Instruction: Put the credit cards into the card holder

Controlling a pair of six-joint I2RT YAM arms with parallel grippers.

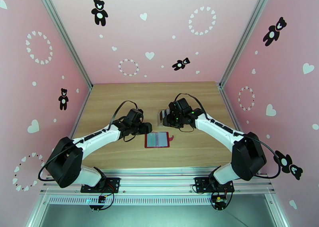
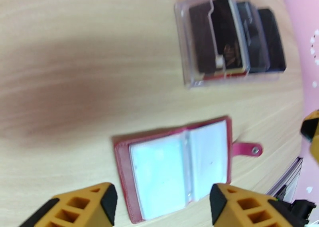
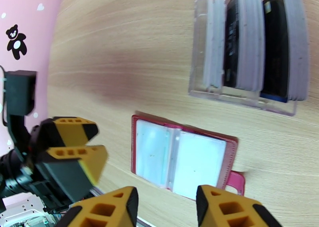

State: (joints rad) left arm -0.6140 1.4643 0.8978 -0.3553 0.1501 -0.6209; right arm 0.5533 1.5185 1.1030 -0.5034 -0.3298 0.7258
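The card holder (image 1: pixel 157 140) lies open on the table, dark red with pale clear pockets and a snap tab at its right. In the left wrist view the card holder (image 2: pixel 179 164) sits just beyond my left gripper (image 2: pixel 163 202), which is open with nothing between its fingers. My right gripper (image 3: pixel 167 204) is also open and hovers beyond the card holder (image 3: pixel 183 160). The credit cards (image 3: pixel 243 44) stand in pale and black stacks inside a clear rack (image 3: pixel 199 64). From above, my left gripper (image 1: pixel 146 128) is left of the holder and my right gripper (image 1: pixel 169 119) is by the rack.
The clear rack (image 1: pixel 162 118) stands just behind the holder, under the right wrist. My left gripper (image 3: pixel 97 142) shows at the left of the right wrist view, close beside the holder. Pink walls enclose the wooden table (image 1: pixel 119 96) on three sides.
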